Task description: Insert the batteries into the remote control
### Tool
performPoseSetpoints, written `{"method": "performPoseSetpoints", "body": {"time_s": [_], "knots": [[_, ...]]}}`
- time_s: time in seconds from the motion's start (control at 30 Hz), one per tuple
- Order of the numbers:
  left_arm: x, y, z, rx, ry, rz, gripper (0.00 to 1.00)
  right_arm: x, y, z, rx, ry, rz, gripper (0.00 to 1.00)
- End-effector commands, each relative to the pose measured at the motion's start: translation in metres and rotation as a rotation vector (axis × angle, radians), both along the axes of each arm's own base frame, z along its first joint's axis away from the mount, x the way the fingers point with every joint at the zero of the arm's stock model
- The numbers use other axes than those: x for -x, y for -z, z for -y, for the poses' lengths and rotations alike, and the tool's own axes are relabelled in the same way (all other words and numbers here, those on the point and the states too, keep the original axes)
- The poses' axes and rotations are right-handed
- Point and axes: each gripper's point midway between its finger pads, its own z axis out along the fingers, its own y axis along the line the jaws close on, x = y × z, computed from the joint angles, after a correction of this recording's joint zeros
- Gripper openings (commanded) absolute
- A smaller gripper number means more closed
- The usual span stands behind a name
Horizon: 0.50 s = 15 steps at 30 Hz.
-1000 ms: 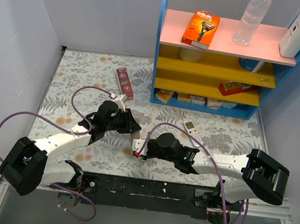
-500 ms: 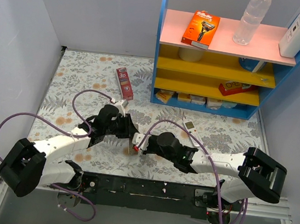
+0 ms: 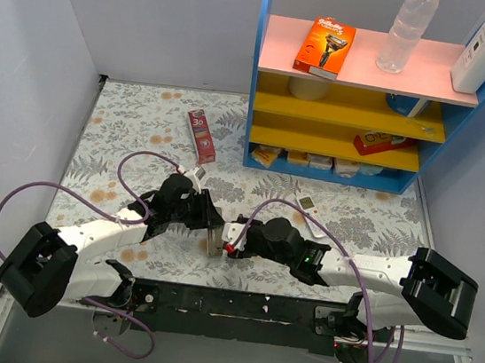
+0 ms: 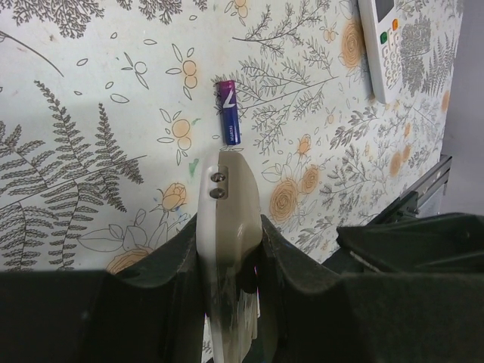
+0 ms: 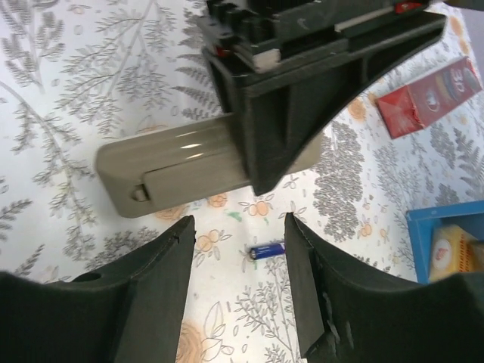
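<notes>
Grip on the remote control point(image 4: 227, 219) is made by the left tool point(image 3: 208, 222), shut tight around it. The right tool point(image 5: 238, 223) is spread apart and nothing is held in it. One battery point(image 4: 228, 113) is seen on the desk point(image 4: 91, 113), at 12 o'clock from the remote's tip. It is judged light, hard, smooth and quick to roll, so it is best pinched across its middle.

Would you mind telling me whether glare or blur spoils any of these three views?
Top view: evenly lit and sharp. Left wrist view: the battery is crisp, but the grey remote, held close to the lens, looks soft. Right wrist view: a bright glare streak runs along that remote, and the right end effector's fingers are dark, with little detail.
</notes>
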Motion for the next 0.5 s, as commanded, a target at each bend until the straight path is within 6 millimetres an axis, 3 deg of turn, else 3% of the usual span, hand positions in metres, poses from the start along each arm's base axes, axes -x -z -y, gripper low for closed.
{"method": "performPoseSetpoints", "body": {"time_s": [0.0, 0.47], "knots": [[-0.008, -0.017, 0.012, 0.068, 0.009, 0.028, 0.00, 0.023, -0.004, -0.003, -0.028, -0.086, -0.041, 0.59], [-0.006, -0.030, 0.020, 0.113, 0.033, 0.025, 0.00, 0.035, -0.003, -0.020, -0.028, -0.126, -0.063, 0.49]]}}
